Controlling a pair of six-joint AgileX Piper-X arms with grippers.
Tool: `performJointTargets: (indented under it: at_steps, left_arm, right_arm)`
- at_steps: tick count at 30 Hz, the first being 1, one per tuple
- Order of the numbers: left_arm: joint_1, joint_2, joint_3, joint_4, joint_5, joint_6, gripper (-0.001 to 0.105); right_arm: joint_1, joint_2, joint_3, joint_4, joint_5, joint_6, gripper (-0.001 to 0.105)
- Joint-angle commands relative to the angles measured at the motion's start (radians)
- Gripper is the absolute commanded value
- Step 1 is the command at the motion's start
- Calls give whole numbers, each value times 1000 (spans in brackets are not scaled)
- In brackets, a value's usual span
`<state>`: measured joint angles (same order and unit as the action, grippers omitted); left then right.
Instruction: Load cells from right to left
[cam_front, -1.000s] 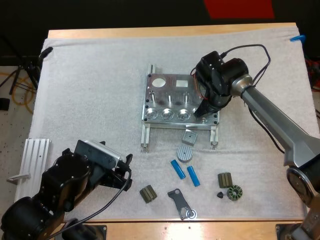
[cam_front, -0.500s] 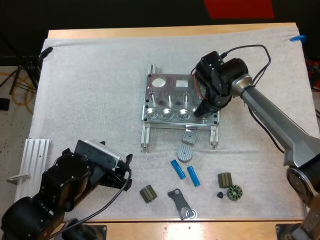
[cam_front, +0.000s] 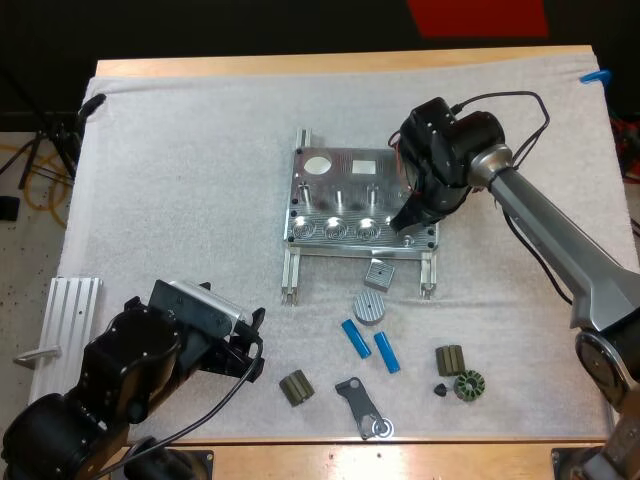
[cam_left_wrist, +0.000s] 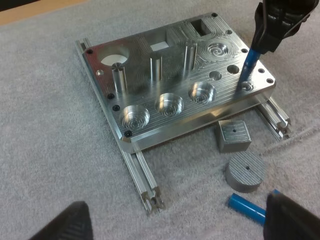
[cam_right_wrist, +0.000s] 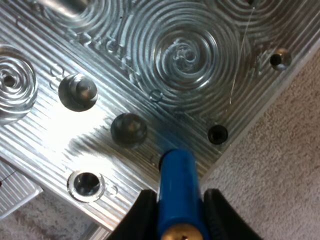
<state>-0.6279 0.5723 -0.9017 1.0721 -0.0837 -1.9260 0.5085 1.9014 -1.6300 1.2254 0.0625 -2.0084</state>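
At fixture's near-right corner: R gripper (cam_front: 408, 222) is clamped on a blue cell (cam_right_wrist: 177, 192), fingers (cam_right_wrist: 142, 215) pressing it from both sides. Cell stands near upright w/ a slight tilt. Its lower end is down at the fixture (cam_front: 345, 200) plate, just beside a small dark bolt hole; can't tell if it's seated in a hole or only touching the surface. Three round pockets (cam_left_wrist: 170, 104) along the front edge show bare metal bottoms.

L gripper (cam_front: 257, 345) hangs over the mat (cam_front: 180, 180) at near left, well apart from fixture, fingers wide apart, clear of everything.

On mat in front of fixture: square metal block (cam_front: 379, 272), round metal disc (cam_front: 369, 307), then a loose blue cell (cam_front: 356, 339) and a second loose cell (cam_front: 387, 352), close but not touching. Small dark parts (cam_front: 450, 360) sit near mat's front edge.
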Motion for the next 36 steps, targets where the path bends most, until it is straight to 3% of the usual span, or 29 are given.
performJointTargets:
  at_steps: [1, 18, 20, 24, 26, 36]
  left_arm:
    - [-4, -3, -9, 0, -11, -3, 68]
    - [-4, -3, -9, 0, -11, -3, 68]
    - [-4, -3, -9, 0, -11, -3, 68]
    - [-4, -3, -9, 0, -11, -3, 68]
    - [-4, -3, -9, 0, -11, -3, 68]
    - [-4, -3, -9, 0, -11, -3, 68]
  right_arm:
    - [-10, 9, 2, 22, -16, -1, 6]
    - [-10, 9, 38, 15, -15, -5, 6]
    - [-10, 9, 38, 17, -28, -6, 10]
    - [-8, 9, 38, 17, -53, 4, 38]
    - [-5, 9, 38, 15, -53, 16, 47]
    - [-5, -79, 38, -40, -53, 29, 50]
